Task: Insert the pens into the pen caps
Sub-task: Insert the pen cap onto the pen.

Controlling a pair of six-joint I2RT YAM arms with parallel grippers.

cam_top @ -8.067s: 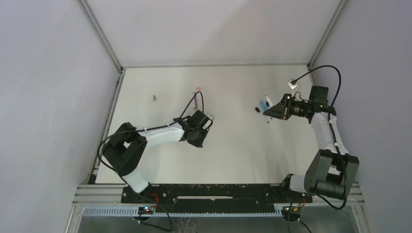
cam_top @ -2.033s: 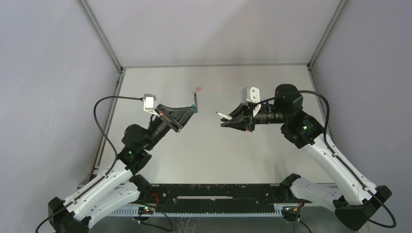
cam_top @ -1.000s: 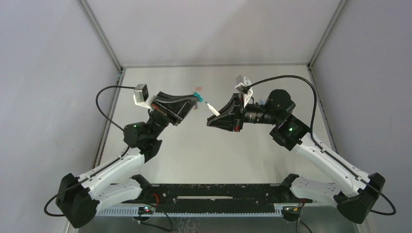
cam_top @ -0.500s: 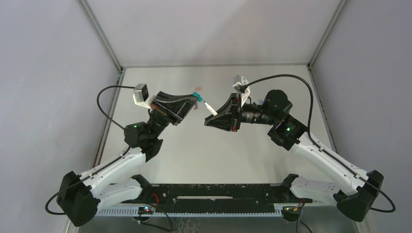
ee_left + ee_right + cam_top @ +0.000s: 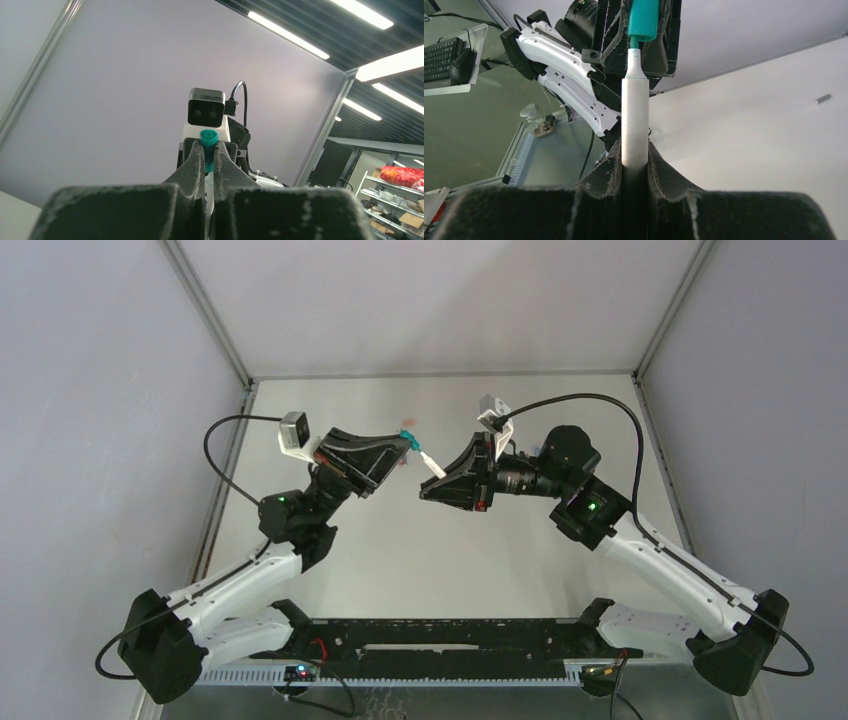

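Observation:
Both arms are raised above the table and face each other. My left gripper is shut on a teal pen cap, which also shows between the left fingers in the left wrist view. My right gripper is shut on a white pen, which stands upright in the right wrist view. The pen's teal tip is just inside the open mouth of the cap. The pen's white barrel is still outside the cap.
A salmon-pink cap lies on the table behind the left gripper. A small grey cap lies on the table in the right wrist view. The table has grey walls on three sides.
Over the last second the right gripper has moved a little left with the pen, bringing its tip to the cap. The left gripper has barely moved.

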